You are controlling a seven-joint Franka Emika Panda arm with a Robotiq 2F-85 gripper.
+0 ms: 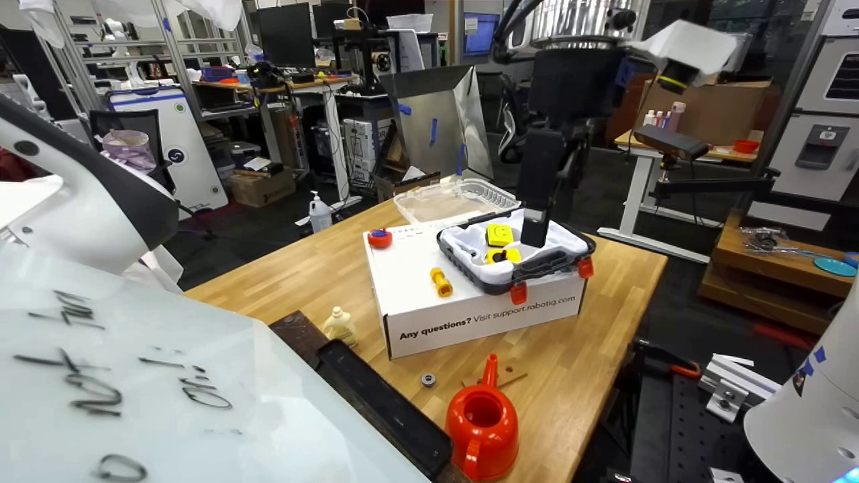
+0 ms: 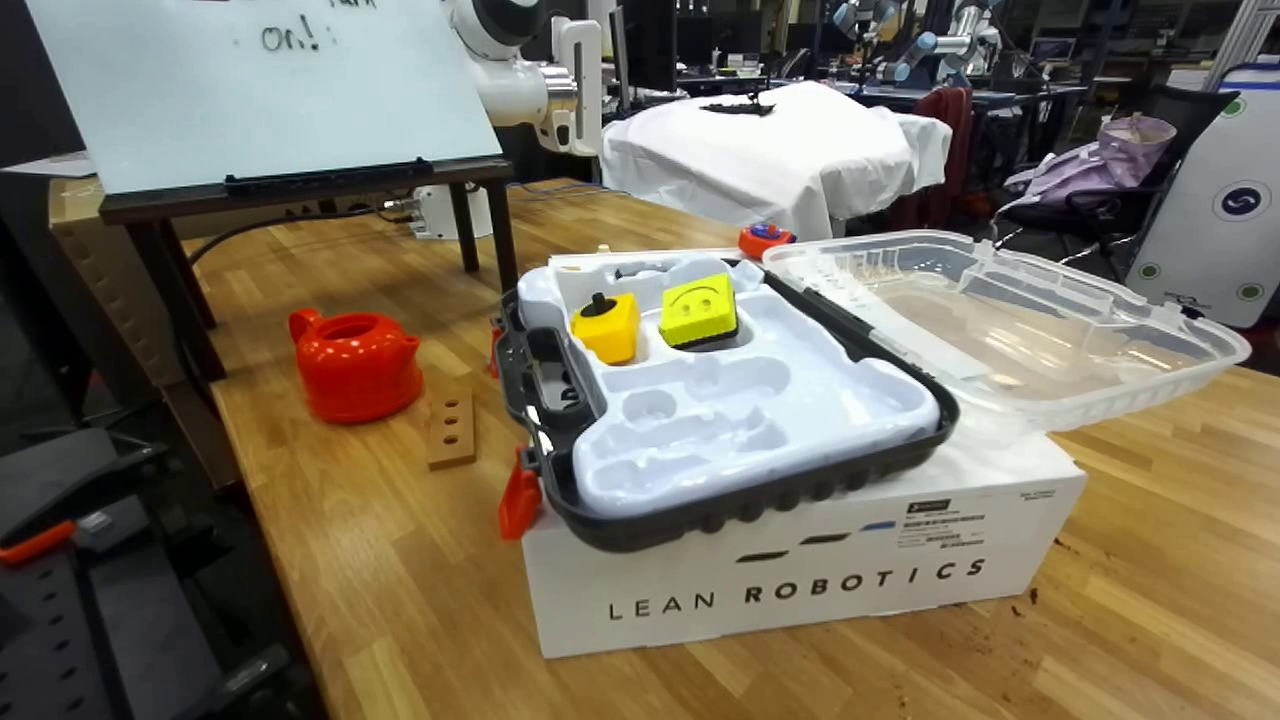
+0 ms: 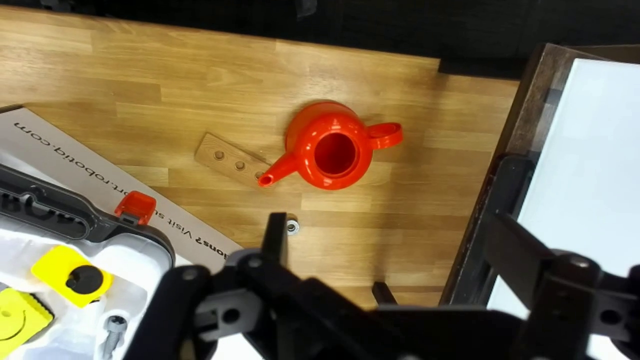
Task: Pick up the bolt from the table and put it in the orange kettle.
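Observation:
The orange-red kettle point(image 1: 482, 436) stands upright on the wooden table, its round top opening uncovered; it also shows in an exterior view point(image 2: 358, 370) and the wrist view point(image 3: 312, 127). A small grey round piece with a hole point(image 3: 292, 227), perhaps the bolt seen end-on, is on the table near the spout; it also shows in an exterior view point(image 1: 428, 380). A grey bolt-like piece point(image 3: 115, 330) lies in the case. My gripper point(image 3: 395, 227) is open and empty above the table, one fingertip beside the grey piece in the wrist view. The gripper also shows side-on point(image 1: 537, 231).
A white box point(image 2: 800, 590) carries the open black case point(image 2: 780, 495) with yellow blocks and a clear lid point(image 2: 1000, 300). A whiteboard point(image 3: 595, 165) on a dark stand is at the right in the wrist view. A wooden strip with holes point(image 3: 230, 160) lies by the spout.

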